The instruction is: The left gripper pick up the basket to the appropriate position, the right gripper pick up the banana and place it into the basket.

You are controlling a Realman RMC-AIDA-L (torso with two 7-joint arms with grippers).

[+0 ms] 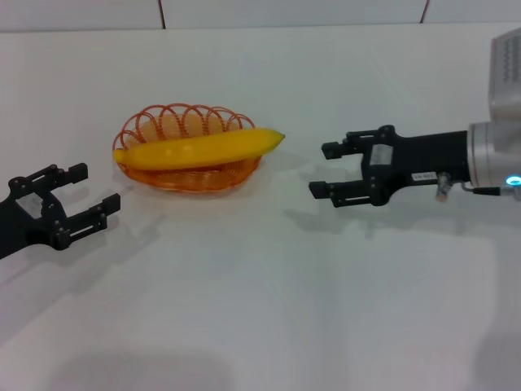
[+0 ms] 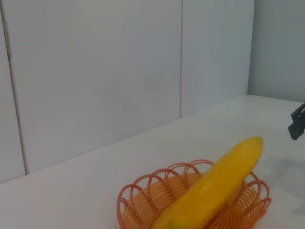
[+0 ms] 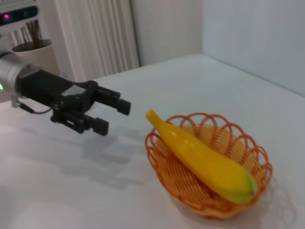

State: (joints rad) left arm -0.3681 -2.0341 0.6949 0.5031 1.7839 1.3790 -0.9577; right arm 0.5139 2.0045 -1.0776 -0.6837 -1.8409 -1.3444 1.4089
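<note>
The orange wire basket (image 1: 140, 124) stands on the white table, left of centre. The yellow banana (image 1: 203, 147) lies lengthwise in it, with both ends over the rim. My left gripper (image 1: 96, 189) is open and empty, low over the table to the left of the basket and a little nearer to me. My right gripper (image 1: 323, 169) is open and empty, to the right of the banana's tip, with a gap between them. The right wrist view shows the basket (image 3: 248, 148), the banana (image 3: 205, 160) and the left gripper (image 3: 114, 118) beyond. The left wrist view shows the banana (image 2: 219, 186) in the basket (image 2: 143, 191).
The white table (image 1: 269, 309) stretches wide in front of and behind the basket. A pale panelled wall (image 2: 119, 71) stands at its far edge. A curtain and a potted plant (image 3: 33, 43) stand beyond the table's left side.
</note>
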